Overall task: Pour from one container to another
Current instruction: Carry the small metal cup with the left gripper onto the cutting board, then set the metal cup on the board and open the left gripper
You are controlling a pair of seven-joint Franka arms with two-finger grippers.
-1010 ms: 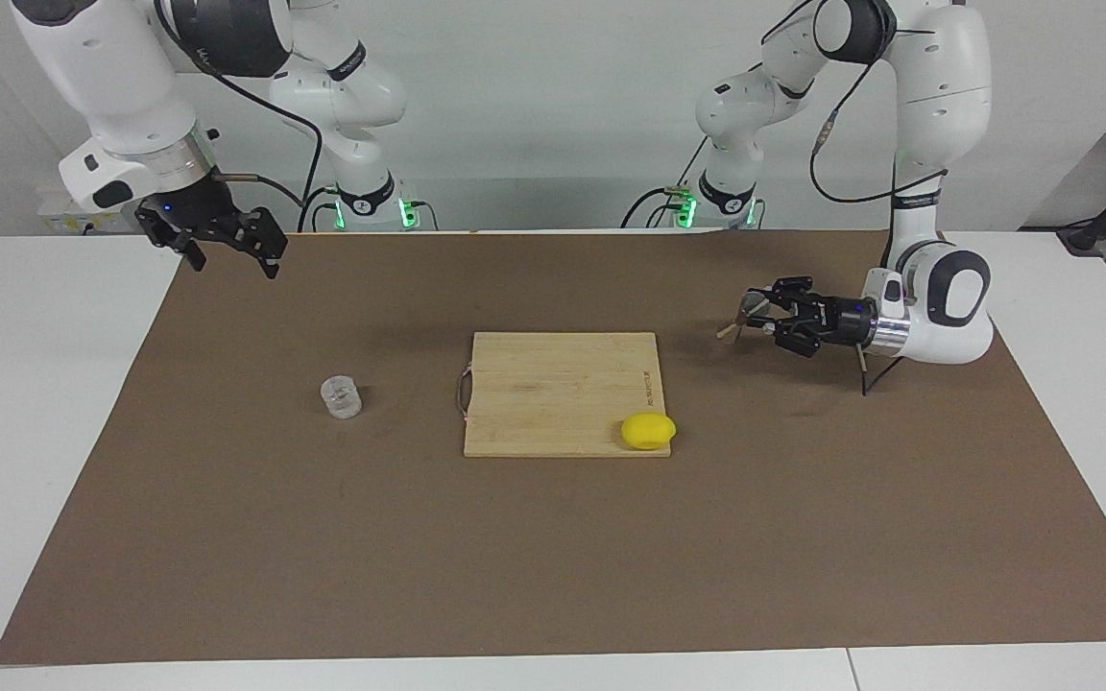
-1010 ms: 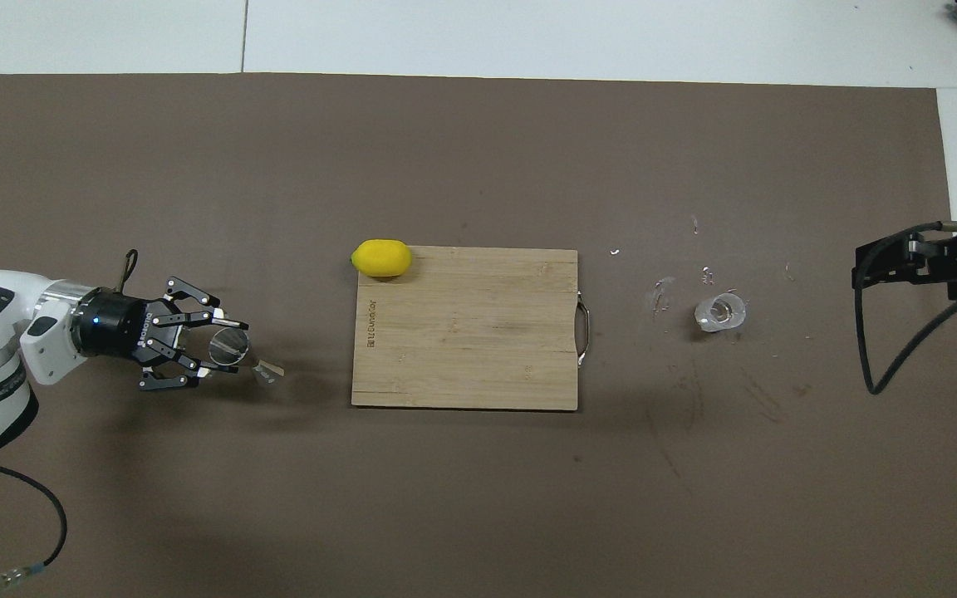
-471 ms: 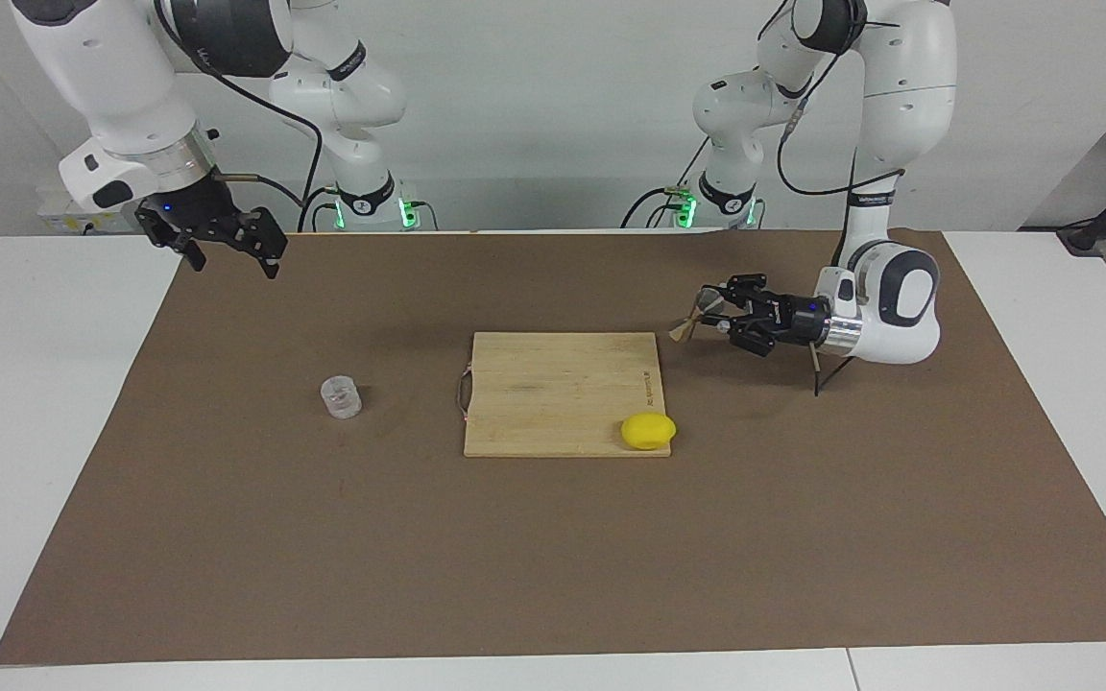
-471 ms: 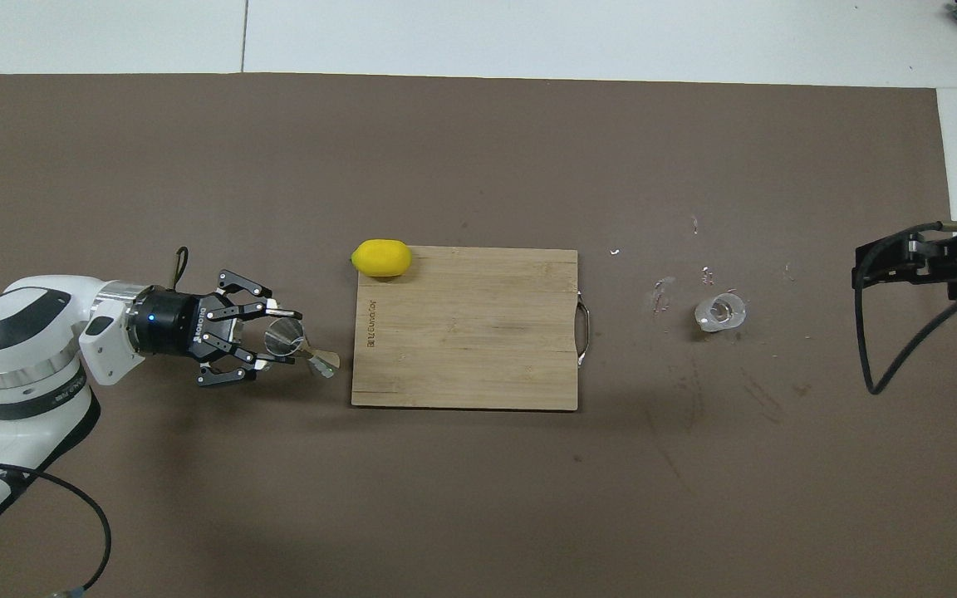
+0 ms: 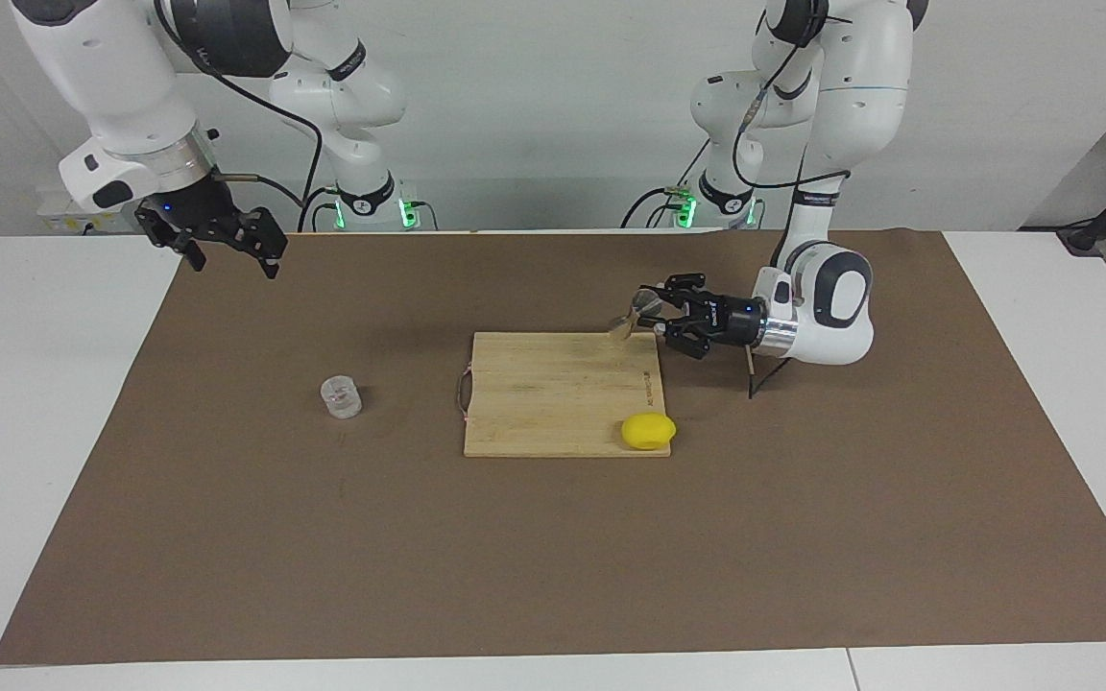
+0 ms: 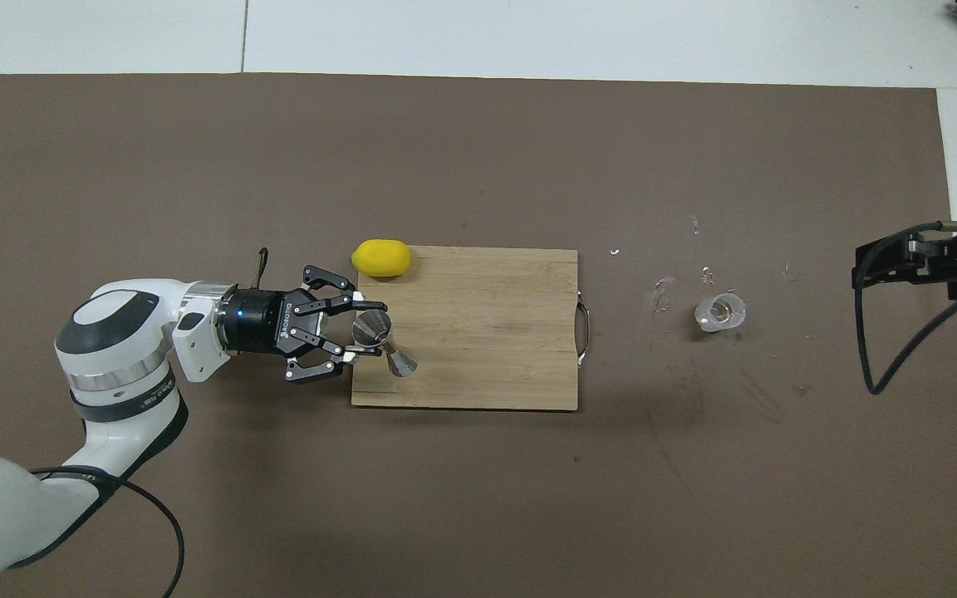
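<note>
Jigger (image 6: 385, 344): small silver metal measure, hourglass form, two cones joined at a narrow waist. Held in the air over the cutting board's (image 5: 553, 403) edge toward the left arm's end of the table. Tilted: in the facing view (image 5: 635, 315) one open mouth is uppermost, by the gripper, and the other cone slants down toward the board; its long axis slopes rather than standing upright. In the overhead view the wider mouth faces the camera.

Left gripper (image 5: 654, 315): fingers pinched on the jigger's upper cone, wrist lying level, pointed toward the right arm's end of the table.

Glass cup (image 5: 341, 397): short, clear, cylindrical, thick-walled. Stands upright on the brown mat (image 5: 323, 537), mouth up, toward the right arm's end, well apart from the board.

Right gripper (image 5: 227, 245): fingers spread, holding nothing, waiting above the middle of the mat's edge at its own end.

Lemon (image 5: 648, 430): yellow, on the board's corner farthest from the robots.
</note>
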